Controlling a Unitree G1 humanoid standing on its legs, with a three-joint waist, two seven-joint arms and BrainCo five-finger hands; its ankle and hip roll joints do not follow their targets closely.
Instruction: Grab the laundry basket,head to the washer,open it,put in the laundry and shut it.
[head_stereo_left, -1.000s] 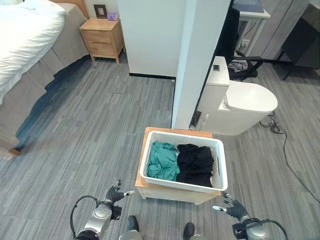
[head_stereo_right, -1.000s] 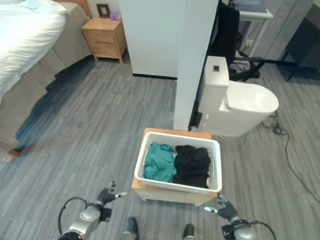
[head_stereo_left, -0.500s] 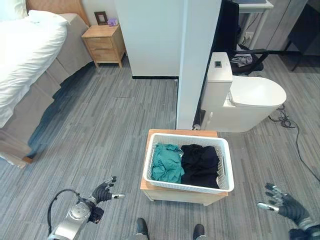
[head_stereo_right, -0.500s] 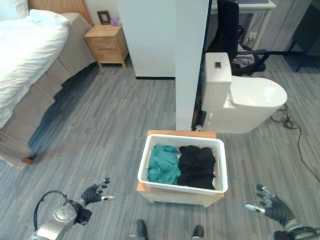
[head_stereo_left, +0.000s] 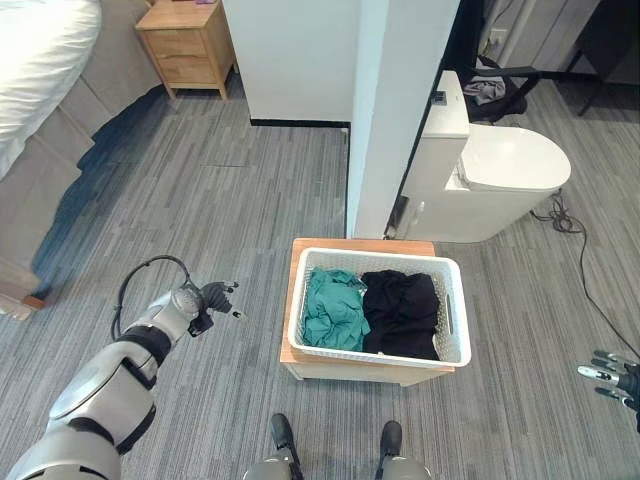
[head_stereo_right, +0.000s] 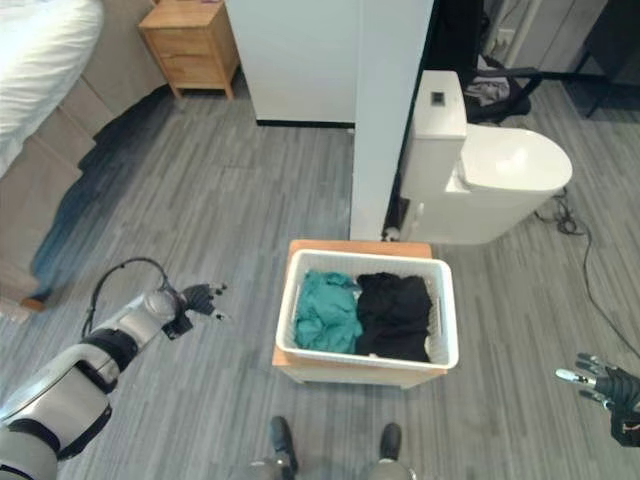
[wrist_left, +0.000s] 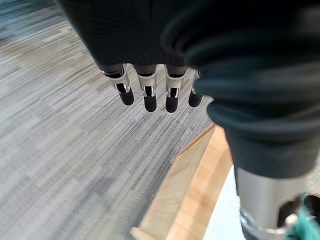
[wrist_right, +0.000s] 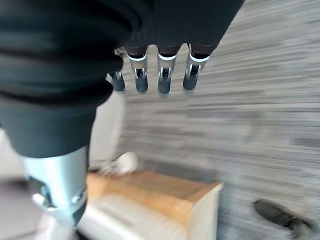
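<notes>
A white laundry basket sits on a low wooden stand in front of me, holding a teal garment and a black garment. My left hand hovers over the floor to the left of the stand, fingers straight and holding nothing. In the left wrist view the straight fingers point past the stand's wooden edge. My right hand is out at the far right, apart from the basket, fingers spread and empty. The stand also appears in the right wrist view.
A white pillar rises just behind the stand, with a white toilet to its right. A bed and a wooden nightstand lie at the far left. A cable trails over the grey floor on the right.
The camera has shifted. My left arm has stretched up and forward beside the stand. My right hand has swung farther out to the right edge.
</notes>
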